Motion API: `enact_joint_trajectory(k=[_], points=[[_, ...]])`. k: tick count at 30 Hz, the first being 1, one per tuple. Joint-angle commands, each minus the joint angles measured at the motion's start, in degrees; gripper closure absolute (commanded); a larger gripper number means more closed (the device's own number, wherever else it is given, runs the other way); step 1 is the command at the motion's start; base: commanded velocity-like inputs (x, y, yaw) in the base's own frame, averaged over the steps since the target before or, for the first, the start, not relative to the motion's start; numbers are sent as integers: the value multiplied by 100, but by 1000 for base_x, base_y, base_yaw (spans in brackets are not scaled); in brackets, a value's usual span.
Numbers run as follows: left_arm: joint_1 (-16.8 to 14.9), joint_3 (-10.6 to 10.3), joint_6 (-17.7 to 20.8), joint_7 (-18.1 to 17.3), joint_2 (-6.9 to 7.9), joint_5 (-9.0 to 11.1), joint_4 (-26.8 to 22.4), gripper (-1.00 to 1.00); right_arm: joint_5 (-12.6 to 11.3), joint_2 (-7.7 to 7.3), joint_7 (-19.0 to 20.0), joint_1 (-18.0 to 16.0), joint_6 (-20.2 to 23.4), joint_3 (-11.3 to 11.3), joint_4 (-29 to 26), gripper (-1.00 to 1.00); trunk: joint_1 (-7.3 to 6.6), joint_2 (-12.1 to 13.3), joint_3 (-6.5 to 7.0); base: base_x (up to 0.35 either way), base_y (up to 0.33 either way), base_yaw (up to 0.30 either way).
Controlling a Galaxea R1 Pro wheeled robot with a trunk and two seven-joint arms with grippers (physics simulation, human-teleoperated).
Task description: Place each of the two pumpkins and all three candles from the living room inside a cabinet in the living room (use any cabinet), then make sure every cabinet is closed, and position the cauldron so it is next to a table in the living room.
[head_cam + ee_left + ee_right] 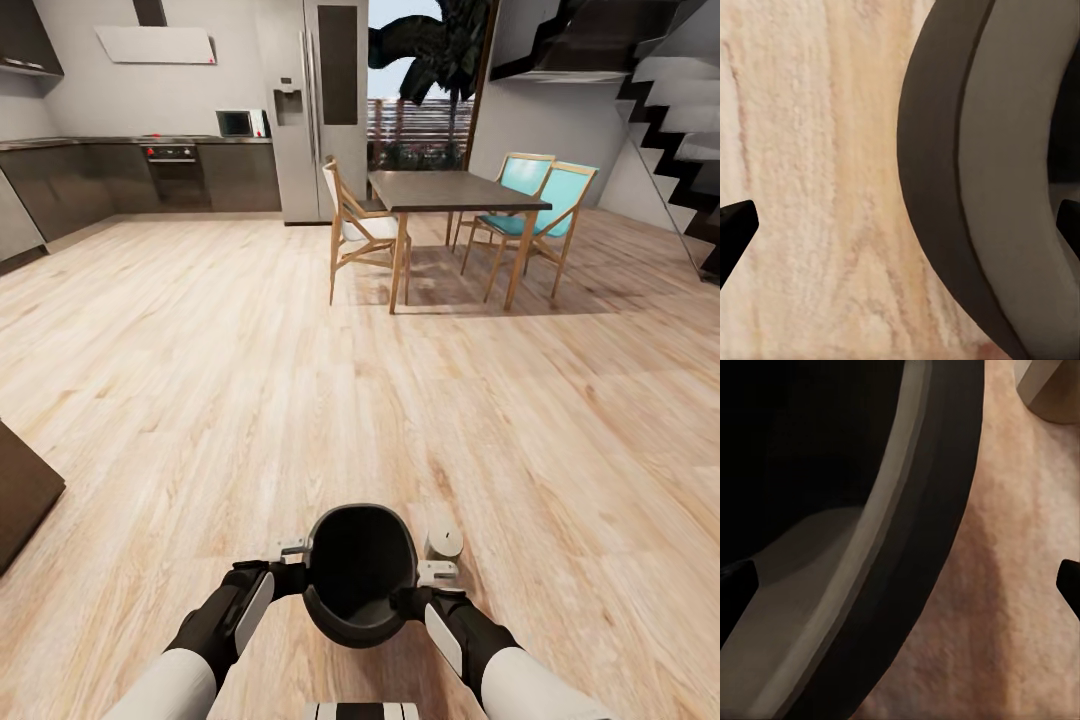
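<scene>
A black cauldron (360, 575) with a wide mouth and an empty dark inside sits low over the wooden floor, right in front of me between both arms. My left gripper (292, 560) is at its left rim and my right gripper (436, 572) at its right rim. In the left wrist view the thick grey rim (997, 187) lies between the widely spread fingers of the left gripper (900, 225), with floor showing beside it. The right gripper (900, 577) is open the same way over the rim (907, 547). The pumpkins are out of view.
A small pale cylinder (445, 543), perhaps a candle, stands by my right gripper. Ahead are a dark dining table (455, 190) with wooden chairs (360, 235), a kitchen (170, 175) and fridge (320, 100). Stairs (680, 130) rise at right. A dark-brown furniture corner (20, 490) juts in at left.
</scene>
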Motion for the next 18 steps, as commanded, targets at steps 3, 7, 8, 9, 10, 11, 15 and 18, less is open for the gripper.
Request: enact_joint_trajectory(k=[3,7,8,9,10,11,15,18], points=[[0,-18,28,36,4,50,-10,-100,-49,0,-51,-2,28,39,-7,-100,-1,-2,-5,0,0,0],[0,-18,2,36,-11,52,-10,-100,-49,0,-51,-1,27,38,-7,-100,-1,-2,-5,0,0,0],[0,-20,-79,36,-27,59,-10,-100,-49,0,-51,0,27,40,-7,-100,-1,-2,-5,0,0,0],[0,-23,-141,36,-42,62,-8,-100,-49,0,-51,-2,26,42,-7,-100,-1,-2,-5,0,0,0],[0,-26,-201,36,-62,64,12,-100,-49,0,-51,-2,28,41,-7,-100,-1,-2,-5,0,0,0],[0,-30,-244,36,-79,64,62,-100,-49,0,-51,-1,29,40,-7,-100,-1,-2,-5,0,0,0],[0,-40,-350,33,-113,52,226,-100,-49,0,-51,0,30,44,-7,-100,-1,-2,-5,0,0,0],[0,-37,-563,34,-114,62,268,-100,-49,0,-51,0,29,42,-7,-100,-1,-2,-5,0,0,0]])
